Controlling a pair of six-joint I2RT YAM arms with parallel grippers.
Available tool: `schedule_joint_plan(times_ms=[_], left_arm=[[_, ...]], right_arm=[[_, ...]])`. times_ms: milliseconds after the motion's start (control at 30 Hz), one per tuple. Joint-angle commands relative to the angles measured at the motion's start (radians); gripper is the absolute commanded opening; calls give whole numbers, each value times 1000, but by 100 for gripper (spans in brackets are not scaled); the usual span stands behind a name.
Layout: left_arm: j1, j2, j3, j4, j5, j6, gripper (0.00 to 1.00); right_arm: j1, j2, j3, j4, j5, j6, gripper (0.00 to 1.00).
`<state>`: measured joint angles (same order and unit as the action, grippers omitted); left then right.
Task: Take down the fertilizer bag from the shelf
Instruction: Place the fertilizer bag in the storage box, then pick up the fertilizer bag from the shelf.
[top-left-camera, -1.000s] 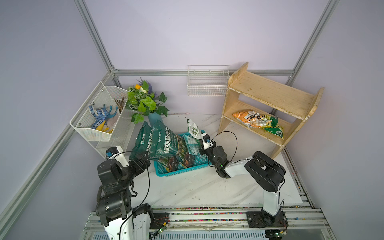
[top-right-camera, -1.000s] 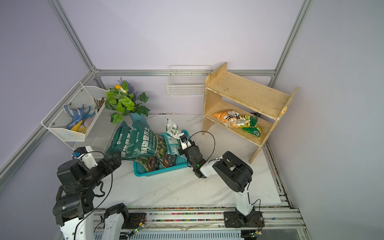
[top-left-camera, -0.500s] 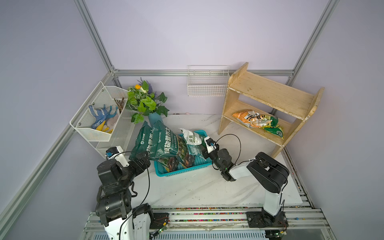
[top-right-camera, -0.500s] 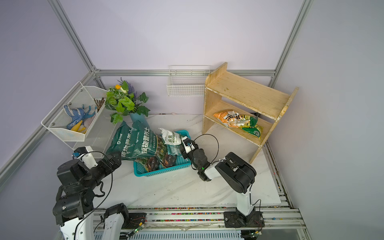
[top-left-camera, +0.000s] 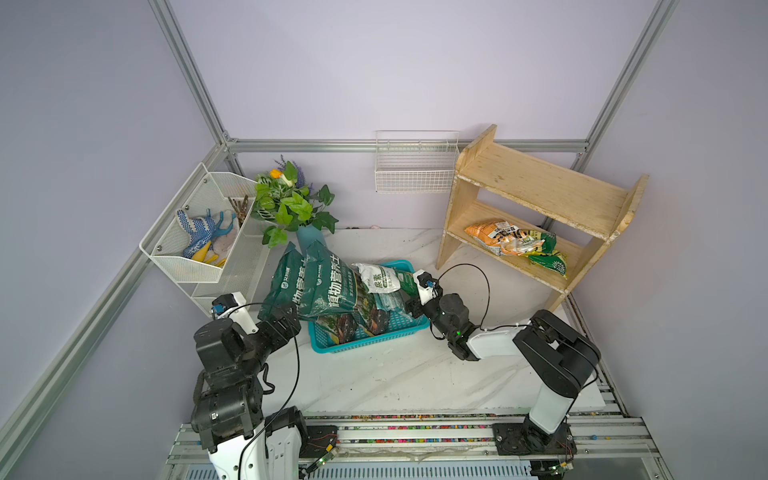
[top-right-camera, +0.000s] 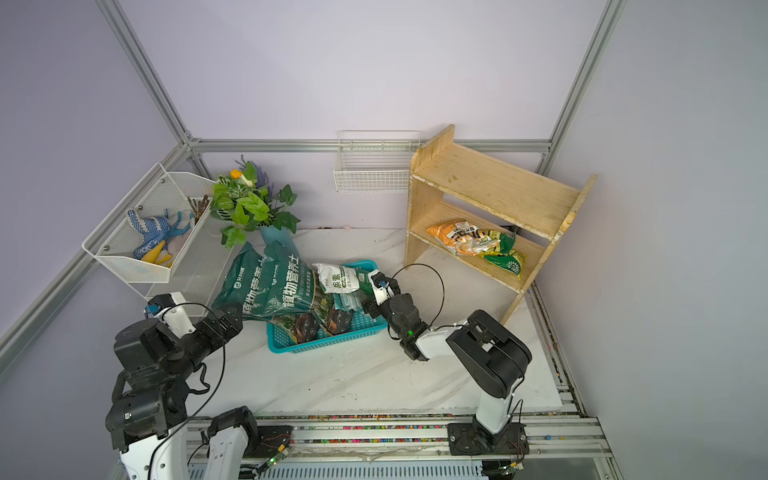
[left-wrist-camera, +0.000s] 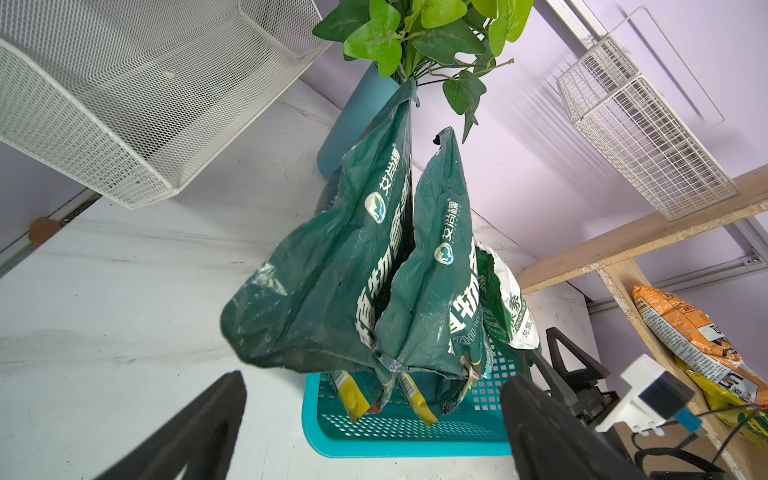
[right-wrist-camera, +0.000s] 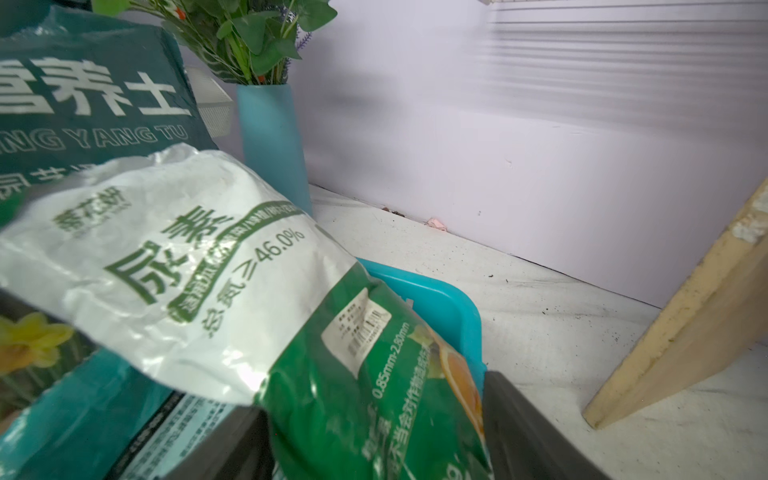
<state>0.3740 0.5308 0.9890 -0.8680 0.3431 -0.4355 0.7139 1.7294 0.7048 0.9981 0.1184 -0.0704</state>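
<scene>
The white-and-green fertilizer bag lies flat on top of the other bags in the teal basket. My right gripper is open at the basket's right end, and the bag's green end sits between its spread fingers. The wooden shelf stands at the back right, with an orange-and-green bag on its lower tier. My left gripper is open and holds nothing, just left of the basket.
Two dark green soil bags lean out of the basket's left side. A teal vase of leaves stands behind them. A white mesh rack with gloves is at the left, and a wire wall basket hangs beside the shelf.
The fertilizer bag went from upright in my right gripper to lying flat in the basket. The right jaws spread apart and the arm drew back slightly. The left arm stayed still.
</scene>
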Motion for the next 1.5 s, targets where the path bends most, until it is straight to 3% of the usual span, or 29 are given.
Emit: schedule_joint_plan(times_ms=[0,333,433,533,767,833,933,1067,1167,1200,1300,1467], left_arm=[[6,-7,-7,8,14,1,100],[5,-9,-7,7,11,3,100],[5,-9,-7,7,10,3,100],[5,-8,-7,6,11,3,100],[3,-11,-4,2,9,3,100],[3,-11,-4,3,7,3,100],[3,-7,-6,3,4,1,100],[6,-9,-7,5,1,0,100],[8,-8,-7,4,0,0,100],[8,-9,-7,4,0,1,100],[7,-12,-7,4,5,1,99],[7,-10,-7,5,9,1,100]], right_arm=[[-5,-85,-15,6,-71,55,80],[-4,-323,-73,-74,-112,87,81],[-4,-377,-14,-202,29,128,75],[-4,-415,147,-446,166,173,72],[-3,-399,703,-1166,569,370,79],[-4,-437,731,-1260,647,472,81],[-5,-567,604,-1268,712,658,88],[-33,-734,422,-1240,701,982,89],[-58,-792,386,-1251,612,1184,90],[-65,-795,396,-1271,574,1237,98],[-80,-772,443,-1342,461,1324,99],[-173,-703,491,-1400,320,1332,99]])
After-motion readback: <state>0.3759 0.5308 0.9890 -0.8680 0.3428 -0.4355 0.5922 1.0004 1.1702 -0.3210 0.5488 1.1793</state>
